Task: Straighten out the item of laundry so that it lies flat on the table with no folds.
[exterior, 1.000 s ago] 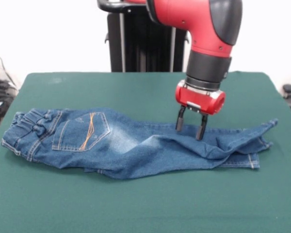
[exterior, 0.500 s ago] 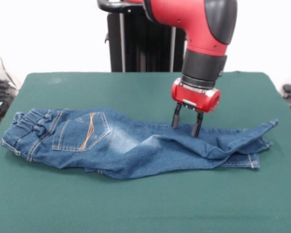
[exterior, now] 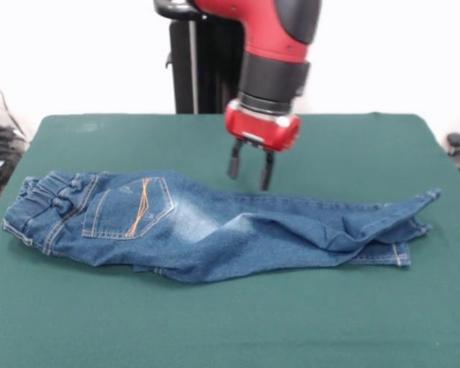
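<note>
A white wall backs the green table [exterior: 215,322]. Across its middle lie the jeans [exterior: 207,226], waistband at the picture's left, legs rumpled and folded toward the right. The gripper [exterior: 250,170] hangs open and empty just above them.

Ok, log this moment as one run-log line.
gripper: open, empty, above jeans | jeans: on table, legs overlapped, folds remain | task: not done

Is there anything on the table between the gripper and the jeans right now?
Nothing visible. The gripper hangs open just above the far edge of the jeans, with only bare table around them; no other object is there.
</note>
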You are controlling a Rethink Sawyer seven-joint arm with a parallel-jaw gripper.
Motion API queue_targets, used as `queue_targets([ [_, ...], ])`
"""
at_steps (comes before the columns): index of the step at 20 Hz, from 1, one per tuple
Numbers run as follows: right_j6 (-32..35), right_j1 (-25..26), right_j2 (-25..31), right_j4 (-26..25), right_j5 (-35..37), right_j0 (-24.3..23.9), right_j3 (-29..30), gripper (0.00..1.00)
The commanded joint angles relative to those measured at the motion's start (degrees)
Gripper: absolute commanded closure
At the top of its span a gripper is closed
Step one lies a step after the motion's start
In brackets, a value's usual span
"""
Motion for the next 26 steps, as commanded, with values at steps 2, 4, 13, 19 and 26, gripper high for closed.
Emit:
queue_targets([
  [2, 3.62, -1.15, 3.35, -9.27, 6.00, -7.19, 3.94, 0.00],
  [4, 3.53, -0.74, 3.67, -11.26, 5.98, -8.80, 3.22, 0.00],
  [13, 6.61, 5.22, 4.84, -13.23, 2.15, -9.16, -1.88, 0.00],
  [19, 6.84, 8.61, 4.91, -13.71, -0.01, -8.95, -4.67, 0.00],
  [26, 1.94, 10.92, 6.59, -19.47, 2.78, -14.25, -11.10, 0.00],
])
